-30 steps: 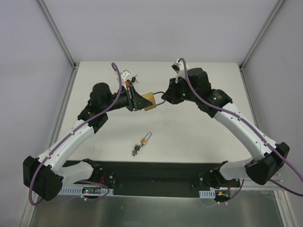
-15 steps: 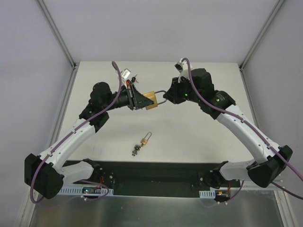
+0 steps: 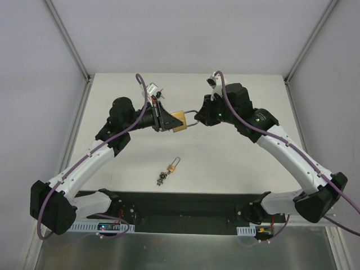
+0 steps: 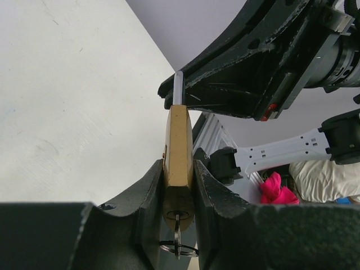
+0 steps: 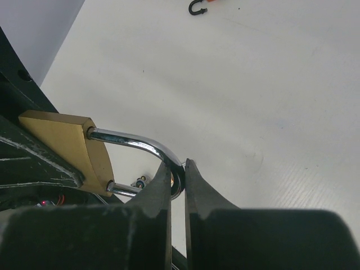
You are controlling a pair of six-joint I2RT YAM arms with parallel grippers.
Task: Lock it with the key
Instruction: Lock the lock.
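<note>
A brass padlock [image 3: 179, 120] hangs in the air between my two arms, above the middle of the table. My left gripper [image 3: 166, 120] is shut on its body [image 4: 178, 140], one finger on each flat side. The key [image 4: 178, 228] sits in the keyhole at the padlock's bottom end, with a wire ring through it. My right gripper [image 5: 178, 164] is shut on the bend of the chrome shackle [image 5: 135, 140]. Both shackle legs meet the brass body [image 5: 67, 143].
A second, small padlock with keys [image 3: 170, 169] lies on the white table [image 3: 236, 163] in front of the arms. A small black hook-shaped piece [image 5: 196, 7] lies on the table further off. White walls close in the table's left, back and right.
Both arms have shifted only slightly. The padlock stays held between them in nearly the same place, and both grips are unchanged.
</note>
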